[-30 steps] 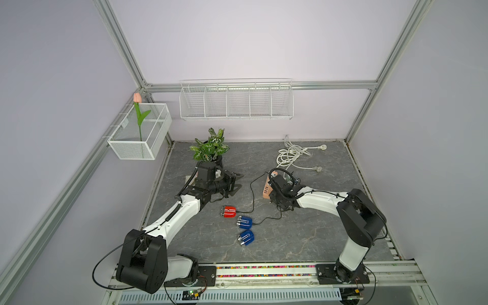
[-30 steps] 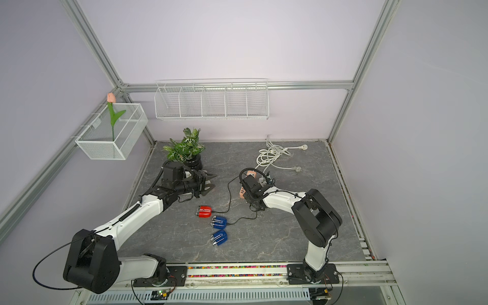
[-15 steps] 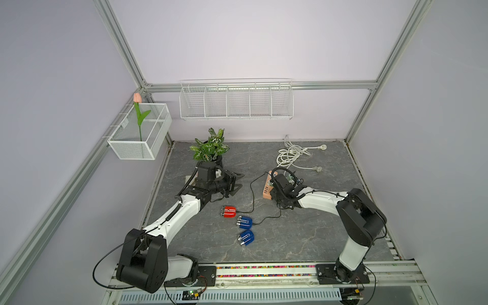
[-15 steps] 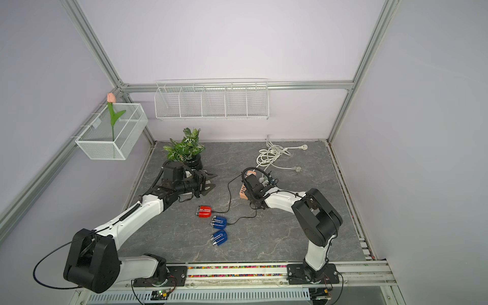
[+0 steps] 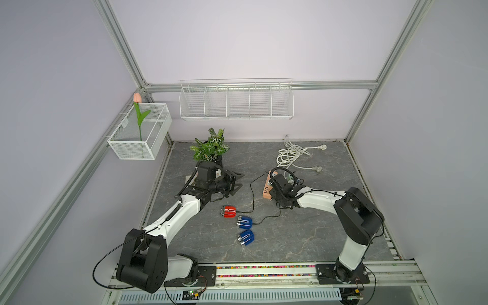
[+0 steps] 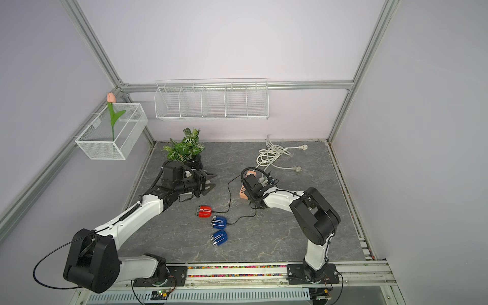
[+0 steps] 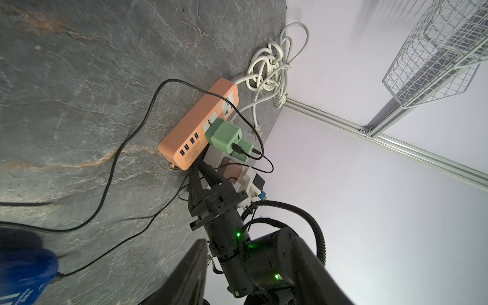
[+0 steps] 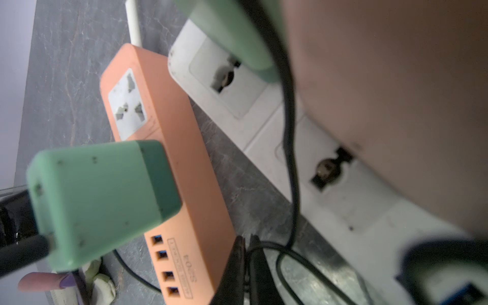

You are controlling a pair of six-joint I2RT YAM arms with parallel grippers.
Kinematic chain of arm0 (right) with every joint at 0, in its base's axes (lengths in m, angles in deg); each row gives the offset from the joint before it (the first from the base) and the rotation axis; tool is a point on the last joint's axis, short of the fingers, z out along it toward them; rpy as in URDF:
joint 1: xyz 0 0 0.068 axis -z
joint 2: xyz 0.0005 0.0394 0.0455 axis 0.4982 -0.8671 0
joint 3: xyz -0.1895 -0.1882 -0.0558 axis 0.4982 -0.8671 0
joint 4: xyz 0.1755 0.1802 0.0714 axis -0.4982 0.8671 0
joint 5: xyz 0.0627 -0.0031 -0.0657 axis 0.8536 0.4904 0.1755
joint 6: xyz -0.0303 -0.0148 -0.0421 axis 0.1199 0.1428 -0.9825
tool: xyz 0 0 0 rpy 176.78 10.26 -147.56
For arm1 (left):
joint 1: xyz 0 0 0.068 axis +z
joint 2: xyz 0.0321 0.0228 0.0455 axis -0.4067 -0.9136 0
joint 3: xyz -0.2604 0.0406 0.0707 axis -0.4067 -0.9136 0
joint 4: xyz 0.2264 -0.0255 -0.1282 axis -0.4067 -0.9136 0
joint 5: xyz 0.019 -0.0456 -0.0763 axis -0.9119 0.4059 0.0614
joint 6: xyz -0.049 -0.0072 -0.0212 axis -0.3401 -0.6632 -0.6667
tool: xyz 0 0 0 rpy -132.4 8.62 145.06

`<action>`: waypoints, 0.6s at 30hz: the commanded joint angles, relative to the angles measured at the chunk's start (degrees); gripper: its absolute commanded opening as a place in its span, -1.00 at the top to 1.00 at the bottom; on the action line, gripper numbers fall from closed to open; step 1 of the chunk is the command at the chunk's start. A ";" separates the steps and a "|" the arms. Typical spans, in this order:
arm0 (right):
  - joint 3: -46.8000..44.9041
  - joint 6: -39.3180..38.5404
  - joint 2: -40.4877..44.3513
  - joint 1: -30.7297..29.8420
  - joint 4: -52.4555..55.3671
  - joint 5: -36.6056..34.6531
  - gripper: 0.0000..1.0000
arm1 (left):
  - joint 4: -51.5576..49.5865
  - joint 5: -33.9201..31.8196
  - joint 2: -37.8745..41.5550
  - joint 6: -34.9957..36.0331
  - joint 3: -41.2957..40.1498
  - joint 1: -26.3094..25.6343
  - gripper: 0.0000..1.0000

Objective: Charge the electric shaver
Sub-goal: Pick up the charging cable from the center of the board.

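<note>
Closing is the one change of the last second. The jaws of the right gripper (image 7: 200, 169), a little apart a moment ago, are now pressed together. Their tips sit low over the grey stone-patterned worktop (image 5: 303, 237), just off the near end of the salmon-orange plastic power strip (image 7: 190, 124).

A thin black cable (image 8: 289, 158) curves right up to those tips, but I cannot tell whether it is pinched between them. A pale green cube-shaped adapter (image 7: 223, 136) is plugged into the orange strip, and a white plastic power strip (image 8: 237, 87) lies alongside it.

Mid-worktop, toward the near edge, three shavers lie in a row:
- The red rounded electric shaver (image 5: 228, 211) has a lead attached.
- The dark blue rounded electric shaver (image 5: 245, 222) has a lead that heads toward the right gripper.
- The second dark blue shaver (image 5: 246, 237), nearest the front edge, shows no lead.

The left gripper (image 5: 237, 181) has not moved. Its jaws are half apart and empty, held above the worktop beside the green potted plant (image 5: 210, 149) toward the far left corner.

The closing looks like an attempt to take hold of the blue shaver's lead. If it caught, feeding the lead's end to a socket or port should come next. A cable this thin could easily slip free.
</note>
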 commanded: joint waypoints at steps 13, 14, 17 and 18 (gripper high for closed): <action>6.42 3.64 8.57 -3.59 13.57 0.50 0.86 | 2.76 1.45 -0.24 -1.19 -0.68 0.14 -0.06; 6.66 4.65 9.50 -3.83 13.74 0.86 0.86 | 3.77 1.62 -0.66 -1.68 -0.92 -0.20 -0.07; 6.36 7.66 12.39 -4.23 13.30 1.87 0.86 | 9.04 2.03 -2.29 -4.63 -1.83 -1.94 -0.07; 5.72 8.28 13.38 -4.25 12.41 2.26 0.86 | 11.12 1.99 -2.84 -5.75 -2.19 -2.70 -0.07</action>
